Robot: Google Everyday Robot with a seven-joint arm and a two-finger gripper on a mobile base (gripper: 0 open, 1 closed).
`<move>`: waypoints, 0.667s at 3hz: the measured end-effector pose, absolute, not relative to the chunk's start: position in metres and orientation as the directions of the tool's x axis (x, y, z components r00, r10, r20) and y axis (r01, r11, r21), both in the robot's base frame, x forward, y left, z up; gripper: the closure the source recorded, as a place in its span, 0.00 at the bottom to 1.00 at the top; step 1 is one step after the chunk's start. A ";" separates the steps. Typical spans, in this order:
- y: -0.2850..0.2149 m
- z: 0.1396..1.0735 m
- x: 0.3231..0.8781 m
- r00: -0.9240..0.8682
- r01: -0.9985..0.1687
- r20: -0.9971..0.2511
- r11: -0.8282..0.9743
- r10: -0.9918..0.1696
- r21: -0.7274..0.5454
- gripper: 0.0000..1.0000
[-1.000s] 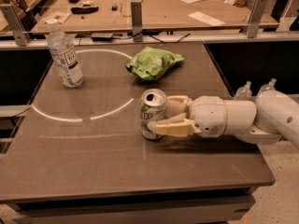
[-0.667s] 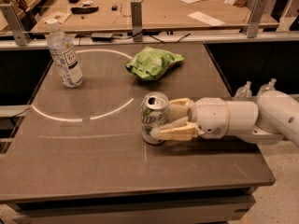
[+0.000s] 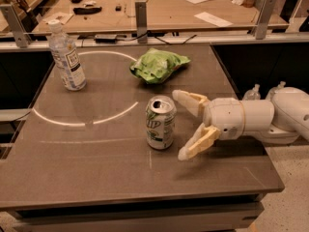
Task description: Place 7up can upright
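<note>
The 7up can (image 3: 161, 123), silver with a green and white label, stands upright near the middle of the dark table (image 3: 96, 178). My gripper (image 3: 185, 124) is just to the right of the can, with its two yellowish fingers (image 3: 198, 141) spread wide and apart from the can. Nothing is held. The white arm reaches in from the right edge.
A clear water bottle (image 3: 66, 57) with a white label stands at the back left. A wrinkly green snack bag (image 3: 157, 64) lies behind the can. A wooden bench with papers and metal posts (image 3: 141, 14) runs along the back.
The gripper was shut around the can. Now its fingers have opened and drawn back to the right, leaving the can standing on the table.
</note>
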State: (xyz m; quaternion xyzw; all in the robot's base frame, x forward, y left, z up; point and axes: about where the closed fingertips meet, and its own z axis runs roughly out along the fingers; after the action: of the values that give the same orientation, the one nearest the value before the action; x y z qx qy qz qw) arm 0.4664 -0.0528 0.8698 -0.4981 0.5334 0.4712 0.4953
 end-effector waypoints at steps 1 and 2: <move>-0.070 0.867 0.468 -0.092 -0.996 -0.994 0.007 -0.052 0.091 0.00; -0.090 0.869 0.463 -0.162 -0.986 -0.984 -0.018 -0.075 0.163 0.00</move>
State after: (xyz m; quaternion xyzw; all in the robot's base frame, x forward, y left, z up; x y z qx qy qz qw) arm 0.4631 -0.0902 0.8691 -0.4814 0.5511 0.5264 0.4329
